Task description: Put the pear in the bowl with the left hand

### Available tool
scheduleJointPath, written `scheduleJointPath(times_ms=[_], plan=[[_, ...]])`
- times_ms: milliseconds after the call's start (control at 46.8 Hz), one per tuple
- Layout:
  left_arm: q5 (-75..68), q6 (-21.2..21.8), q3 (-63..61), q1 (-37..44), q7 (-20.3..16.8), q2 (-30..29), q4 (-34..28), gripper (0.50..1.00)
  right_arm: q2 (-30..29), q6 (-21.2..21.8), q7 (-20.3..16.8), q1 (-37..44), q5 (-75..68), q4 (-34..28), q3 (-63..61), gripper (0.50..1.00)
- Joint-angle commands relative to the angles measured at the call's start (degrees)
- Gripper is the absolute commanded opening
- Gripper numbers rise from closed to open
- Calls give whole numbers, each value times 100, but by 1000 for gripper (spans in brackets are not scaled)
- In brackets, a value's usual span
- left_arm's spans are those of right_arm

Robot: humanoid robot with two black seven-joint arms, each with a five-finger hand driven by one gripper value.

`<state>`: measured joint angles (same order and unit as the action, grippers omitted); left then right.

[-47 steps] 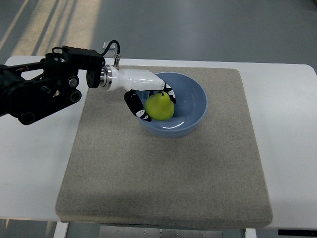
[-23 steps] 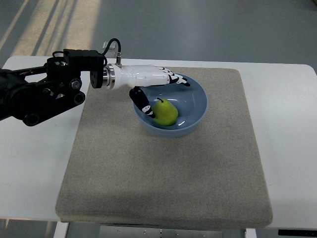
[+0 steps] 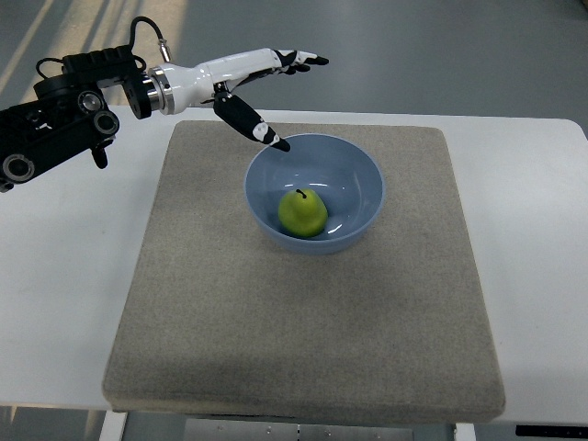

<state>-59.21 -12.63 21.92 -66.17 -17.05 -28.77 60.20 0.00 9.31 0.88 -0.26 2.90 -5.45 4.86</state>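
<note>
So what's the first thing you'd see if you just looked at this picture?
Probably the green pear sitting inside the blue bowl, near the far edge of a grey mat on the white table. Next you'd spot the robot's left hand up at the top left, fingers spread open, holding nothing, above the bowl's far edge.

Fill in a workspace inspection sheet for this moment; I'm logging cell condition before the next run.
Surface: white table with a grey mat lying flat on it.
Job's things: green pear sits stem up inside the blue bowl, which stands on the mat.
Clutter: nothing seen.
Hands: left hand is open, fingers extended, holding nothing, up-left of the bowl; right hand not in view.
Cables: one black cable loops at the left arm's wrist.
Surroundings: grey floor beyond the table; nothing else seen.
</note>
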Motion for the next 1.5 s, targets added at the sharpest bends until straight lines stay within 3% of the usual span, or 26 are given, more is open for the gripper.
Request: scheduleJointPath(times_ms=[0,193,471,556,770,877,1070,1476], plan=[[418,6,137,8,0,47,-271,994,0,1,0,-1,0,0,-2,926],[2061,-82,190,17,9,-6,-596,994,0,1,0,-1,0,0,-2,924],[3994,-372,190,17,114,56,-1721,994,0,1,0,-1,0,0,-2,926],[4707,-574,198,17,386,56,-1941,994,0,1,0,-1,0,0,-2,924],[6263,-1365,207,140,1520,82,-2662,996,0,1,0,-9,0,0,-2,926],[6659,-1637,207,192,1775,240,-2926,994,0,1,0,-1,0,0,-2,926],[6668,-2121,234,438,1785,381,-3216,994,0,1,0,-1,0,0,-11,926],[6668,-2191,620,878,1829,548,-3234,994,0,18,0,-1,9,-18,-11,926]])
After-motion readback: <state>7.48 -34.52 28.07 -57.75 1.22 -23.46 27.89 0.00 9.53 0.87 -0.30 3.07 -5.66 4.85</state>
